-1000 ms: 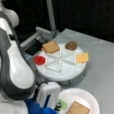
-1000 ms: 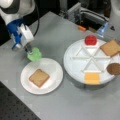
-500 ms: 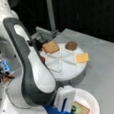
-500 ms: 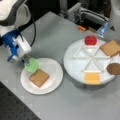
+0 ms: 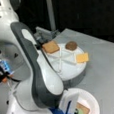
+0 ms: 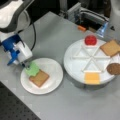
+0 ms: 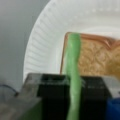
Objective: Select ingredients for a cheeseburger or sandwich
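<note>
Lettuce edge-on, long axis running away from wrist camera, pinched in hand, seemingly touching toast.

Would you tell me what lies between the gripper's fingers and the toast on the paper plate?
The lettuce, pinched in the gripper, hangs edge-on over the toast in the wrist view; nothing else intervenes.

The white plate looks like paper, with little ridges around its rim. The toast has a rough, grainy brown top, and the green lettuce looks smooth and rubbery. The desk is plain matt grey, and the robot arm has shiny white plastic shells.
</note>
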